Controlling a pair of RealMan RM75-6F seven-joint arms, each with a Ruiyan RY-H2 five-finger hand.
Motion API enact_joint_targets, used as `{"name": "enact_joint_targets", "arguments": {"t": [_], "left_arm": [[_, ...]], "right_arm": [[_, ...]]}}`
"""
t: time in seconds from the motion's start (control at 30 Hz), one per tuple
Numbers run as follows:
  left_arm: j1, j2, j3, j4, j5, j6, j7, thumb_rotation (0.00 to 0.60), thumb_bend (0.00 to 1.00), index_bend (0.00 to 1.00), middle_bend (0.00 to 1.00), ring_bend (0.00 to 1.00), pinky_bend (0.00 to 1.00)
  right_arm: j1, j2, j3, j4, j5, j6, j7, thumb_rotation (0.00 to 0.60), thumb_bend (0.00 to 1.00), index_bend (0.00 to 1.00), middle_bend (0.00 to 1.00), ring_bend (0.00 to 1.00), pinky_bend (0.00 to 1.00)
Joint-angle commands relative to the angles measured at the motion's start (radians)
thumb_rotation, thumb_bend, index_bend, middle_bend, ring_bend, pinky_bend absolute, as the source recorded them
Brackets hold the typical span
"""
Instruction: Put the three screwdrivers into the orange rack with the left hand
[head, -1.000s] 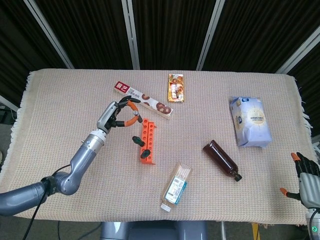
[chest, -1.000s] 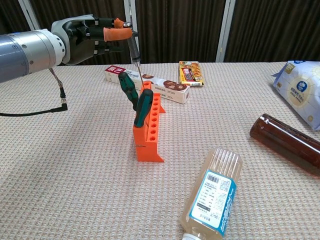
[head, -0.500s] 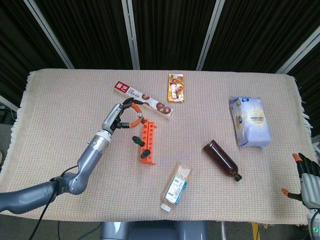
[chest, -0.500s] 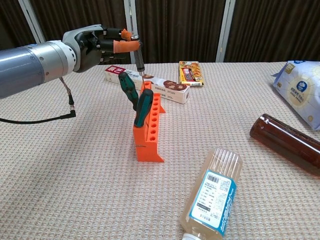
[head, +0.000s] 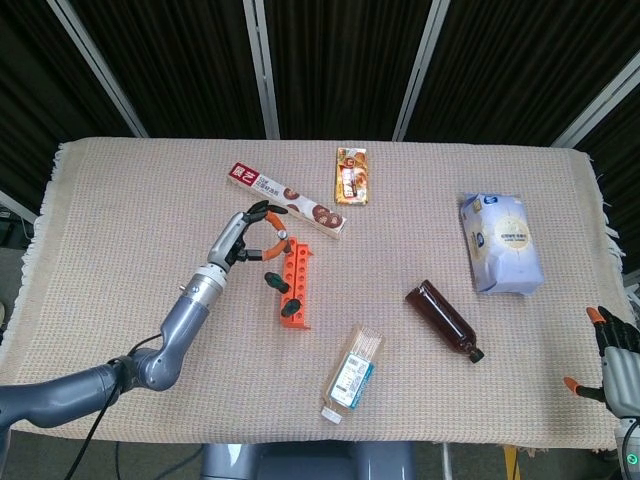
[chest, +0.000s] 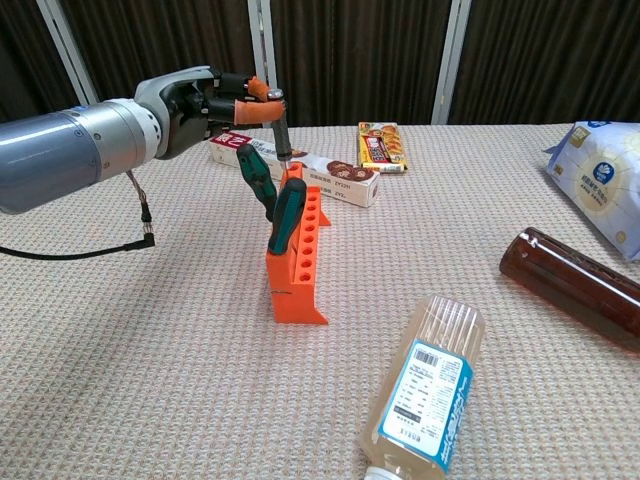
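The orange rack (head: 295, 277) (chest: 299, 265) stands mid-table with two green-and-black-handled screwdrivers (chest: 288, 214) (chest: 254, 177) slanting out of its near holes. My left hand (head: 243, 234) (chest: 201, 99) pinches the third screwdriver (chest: 280, 123) (head: 279, 240) by its dark handle, held upright. Its tip reaches down to the rack's far end; whether it sits in a hole is hidden. My right hand (head: 615, 356) hovers off the table's near right corner, fingers spread, holding nothing.
A red-and-white biscuit box (head: 286, 200) (chest: 325, 176) lies just behind the rack. A snack pack (head: 350, 176), a blue-white bag (head: 503, 243), a brown bottle (head: 443, 320) and a clear bottle (head: 352, 372) (chest: 426, 394) lie to the right.
My left hand has come down and towards the rack with the third screwdriver, bringing its tip to the rack's far end. The right hand has barely shifted.
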Motion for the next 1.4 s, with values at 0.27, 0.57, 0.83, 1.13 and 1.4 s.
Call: {"name": "enact_joint_targets", "arguments": {"t": [0.27,0.57,0.83,1.13,1.4], "left_arm": [[-0.001,-0.031,0.000,0.031,-0.017,0.003,0.021,0.600,0.51,0.64,0.21,0.00,0.03],[-0.007,-0.034,-0.007,0.036,-0.015,-0.005,0.037,0.600,0.51,0.62,0.20,0.00,0.02],[-0.007,-0.036,-0.003,0.036,-0.021,-0.021,0.047,0.600,0.51,0.61,0.19,0.00,0.01],[-0.003,-0.033,-0.008,0.033,-0.020,-0.023,0.050,0.600,0.51,0.53,0.12,0.00,0.00],[-0.001,-0.037,-0.006,0.037,-0.020,-0.032,0.052,0.600,0.50,0.44,0.04,0.00,0.00]], "right_arm": [[-0.001,-0.001,0.001,0.007,0.001,-0.002,0.007,0.600,0.00,0.00,0.01,0.00,0.00],[0.000,-0.004,0.001,0.009,0.003,-0.006,0.008,0.600,0.00,0.00,0.01,0.00,0.00],[-0.003,-0.003,0.001,0.011,0.004,-0.004,0.010,0.600,0.00,0.00,0.01,0.00,0.00],[-0.002,-0.004,0.001,0.012,0.005,-0.008,0.012,0.600,0.00,0.00,0.01,0.00,0.00],[-0.002,-0.003,0.002,0.011,0.008,-0.009,0.009,0.600,0.00,0.00,0.02,0.00,0.00]]}}
